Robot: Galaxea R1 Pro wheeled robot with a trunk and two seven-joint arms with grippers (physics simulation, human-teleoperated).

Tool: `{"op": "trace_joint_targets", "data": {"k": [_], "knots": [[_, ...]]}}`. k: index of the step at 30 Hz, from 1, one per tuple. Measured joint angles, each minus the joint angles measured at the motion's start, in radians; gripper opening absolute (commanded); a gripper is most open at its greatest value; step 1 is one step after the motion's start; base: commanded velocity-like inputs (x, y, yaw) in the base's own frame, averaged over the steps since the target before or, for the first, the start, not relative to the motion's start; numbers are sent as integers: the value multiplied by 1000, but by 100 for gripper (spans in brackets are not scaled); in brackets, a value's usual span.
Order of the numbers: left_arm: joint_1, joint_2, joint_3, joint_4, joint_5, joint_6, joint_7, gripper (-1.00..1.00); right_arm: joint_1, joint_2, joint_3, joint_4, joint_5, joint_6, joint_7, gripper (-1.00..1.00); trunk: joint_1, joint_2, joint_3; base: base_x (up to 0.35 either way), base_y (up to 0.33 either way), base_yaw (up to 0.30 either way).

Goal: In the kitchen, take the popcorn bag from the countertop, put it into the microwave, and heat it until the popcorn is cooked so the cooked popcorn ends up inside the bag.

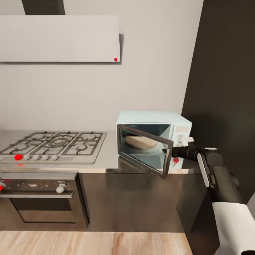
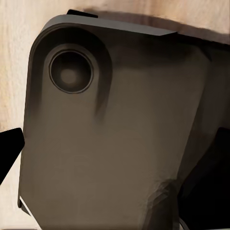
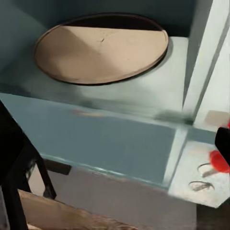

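The pale blue microwave [image 1: 156,136] stands on the grey countertop [image 1: 105,161] against a tall dark cabinet. Its dark-framed glass door [image 1: 143,148] hangs partly open, swung toward me. Inside lies a round tan turntable plate [image 3: 100,48] with nothing on it. My right gripper [image 1: 169,151] is at the door's free edge, in front of the white knob panel [image 1: 183,139]; its fingers [image 3: 223,139] stand wide apart in the right wrist view, open. My left gripper [image 2: 110,158] is open and hangs over my own dark base. The popcorn bag is out of view.
A steel gas hob [image 1: 53,143] sits left of the microwave, with a built-in oven [image 1: 39,198] below and a flat white hood [image 1: 60,39] above. The tall dark cabinet [image 1: 226,88] closes off the right side. Wood floor [image 1: 92,242] runs along the cabinet fronts.
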Motion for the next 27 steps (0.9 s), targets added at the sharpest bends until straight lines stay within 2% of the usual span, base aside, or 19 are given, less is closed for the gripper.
{"op": "trace_joint_targets", "data": {"k": [14, 27], "knots": [[0, 0, 0, 0, 0, 0, 0, 100, 0, 1, 0, 0, 5, 0, -7, 100, 0, 0, 0, -251, 224, 0], [0, 0, 0, 0, 2, 1, 0, 100, 0, 4, 1, -1, 10, 0, -61, 100, 0, 0, 0, -122, 294, 0]]}}
